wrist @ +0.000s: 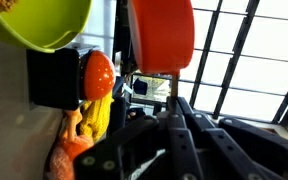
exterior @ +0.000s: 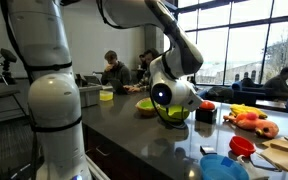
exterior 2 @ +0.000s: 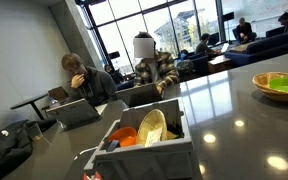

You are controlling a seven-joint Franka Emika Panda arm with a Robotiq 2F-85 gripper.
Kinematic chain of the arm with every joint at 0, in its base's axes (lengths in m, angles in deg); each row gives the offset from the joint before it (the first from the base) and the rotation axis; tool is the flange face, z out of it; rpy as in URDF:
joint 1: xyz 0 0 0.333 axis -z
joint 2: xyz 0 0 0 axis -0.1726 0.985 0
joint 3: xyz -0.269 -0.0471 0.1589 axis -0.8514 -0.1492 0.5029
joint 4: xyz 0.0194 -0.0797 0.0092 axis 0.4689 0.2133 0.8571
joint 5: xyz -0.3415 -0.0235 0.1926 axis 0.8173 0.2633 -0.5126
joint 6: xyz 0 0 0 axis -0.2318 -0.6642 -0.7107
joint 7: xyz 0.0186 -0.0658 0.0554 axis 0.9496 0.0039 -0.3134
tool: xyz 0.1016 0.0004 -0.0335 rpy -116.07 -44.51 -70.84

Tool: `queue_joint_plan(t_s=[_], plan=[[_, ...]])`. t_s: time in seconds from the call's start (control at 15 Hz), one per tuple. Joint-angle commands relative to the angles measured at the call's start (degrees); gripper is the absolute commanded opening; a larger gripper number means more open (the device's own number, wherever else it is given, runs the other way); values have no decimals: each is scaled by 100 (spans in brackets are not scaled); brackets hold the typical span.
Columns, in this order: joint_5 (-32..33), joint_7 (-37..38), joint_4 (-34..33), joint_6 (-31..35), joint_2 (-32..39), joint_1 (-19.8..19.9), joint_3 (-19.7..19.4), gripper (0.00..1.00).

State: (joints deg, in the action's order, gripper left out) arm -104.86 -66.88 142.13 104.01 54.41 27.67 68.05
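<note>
In an exterior view my gripper [exterior: 174,108] hangs low over the dark countertop [exterior: 134,135], right at a lime green bowl [exterior: 176,116]; its fingertips are hidden behind the white wrist. In the wrist view the gripper [wrist: 174,102] is shut, the black fingers [wrist: 156,125] closed on the thin handle of an orange-red cup. That view shows the green bowl [wrist: 44,22] at the upper left and the orange-red cup just beyond the fingertips. The bowl [exterior 2: 280,83] also sits at the right edge in the other exterior view, where the gripper is out of frame.
A black box [wrist: 54,78], an orange ball [wrist: 97,72] and yellow toy food [wrist: 96,116] lie beside the bowl. Toy food [exterior: 252,120], a red cup [exterior: 241,146] and a blue dish [exterior: 222,166] sit on the counter. A grey bin [exterior 2: 144,150] holds several items. People sit behind.
</note>
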Motion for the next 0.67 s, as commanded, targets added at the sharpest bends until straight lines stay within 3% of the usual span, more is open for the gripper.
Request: queue_joint_plan(t_s=[0.0, 0.6], plan=[[208, 115, -105, 206, 26, -24, 25, 1], [682, 263, -287, 993, 170, -151, 109, 1]])
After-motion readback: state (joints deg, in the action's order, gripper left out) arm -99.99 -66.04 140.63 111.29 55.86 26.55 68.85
